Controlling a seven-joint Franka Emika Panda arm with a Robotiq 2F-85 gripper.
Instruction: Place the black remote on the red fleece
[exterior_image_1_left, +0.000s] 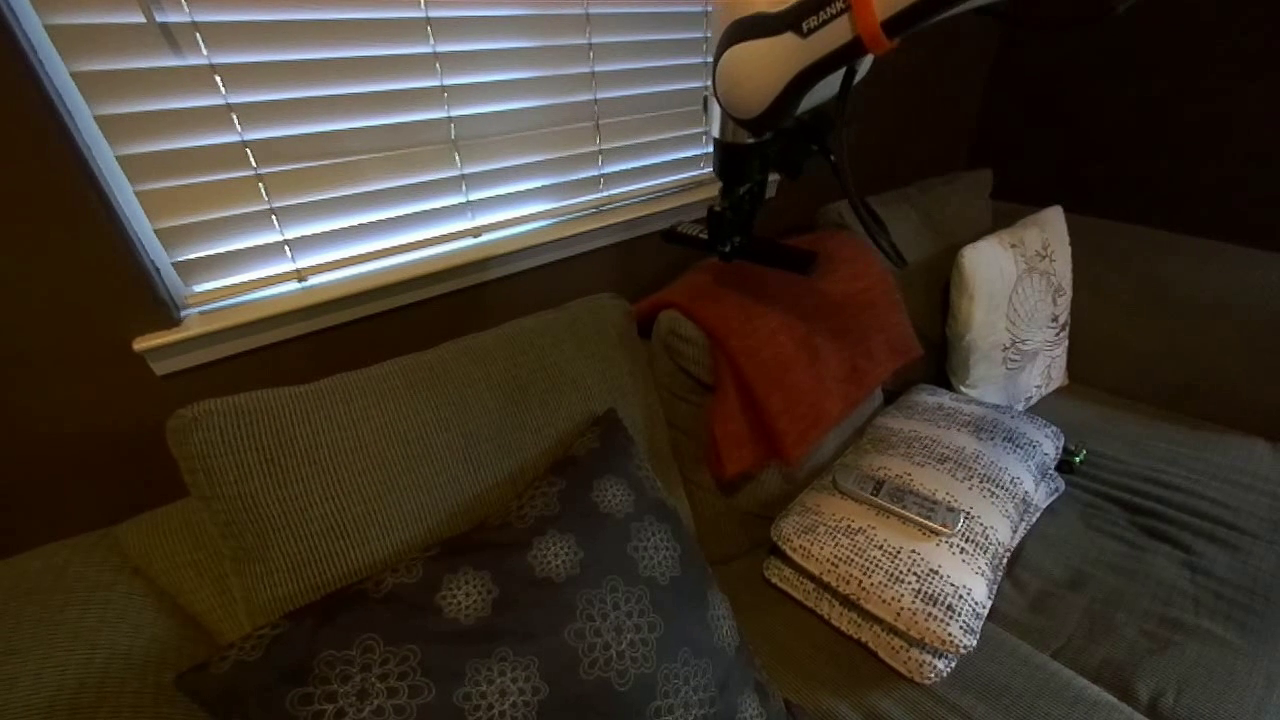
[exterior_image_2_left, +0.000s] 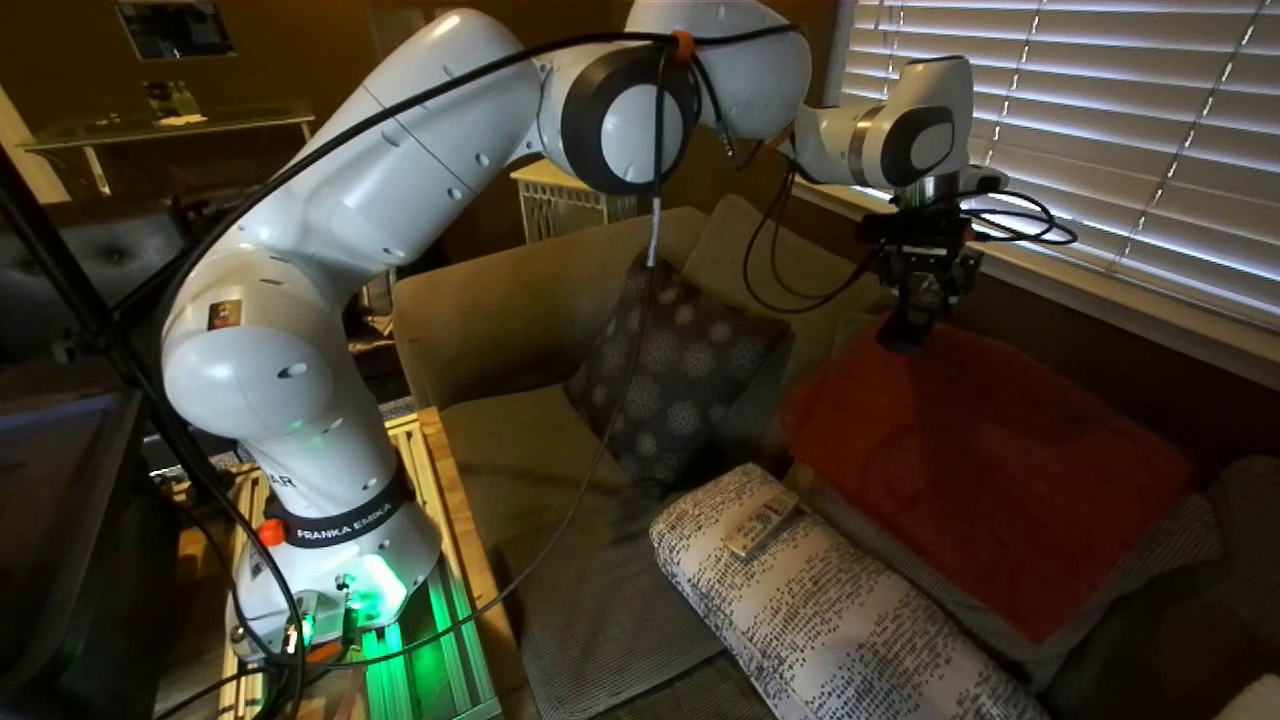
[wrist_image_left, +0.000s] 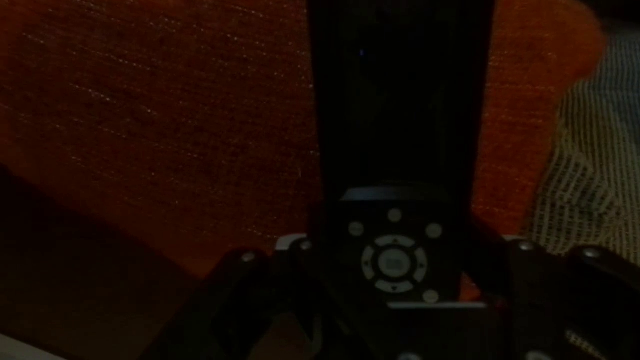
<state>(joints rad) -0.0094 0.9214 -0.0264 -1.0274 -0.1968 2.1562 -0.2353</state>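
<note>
Should the jaws be releasing this near the wall, the remote could be sliding off the sloping fleece and dropping behind the sofa. They're gripping it over the fleece, touching or not I can't tell; the arm is arching far out, its end pointing down.

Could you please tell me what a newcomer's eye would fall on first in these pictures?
Probably the large white robot arm, arching over the couch in an exterior view, with a green glow at its base. Next, likely the red fleece, a vivid patch draped over the couch's back. Above it, the hand grips the black remote, which looms large and dark in the wrist view.
</note>
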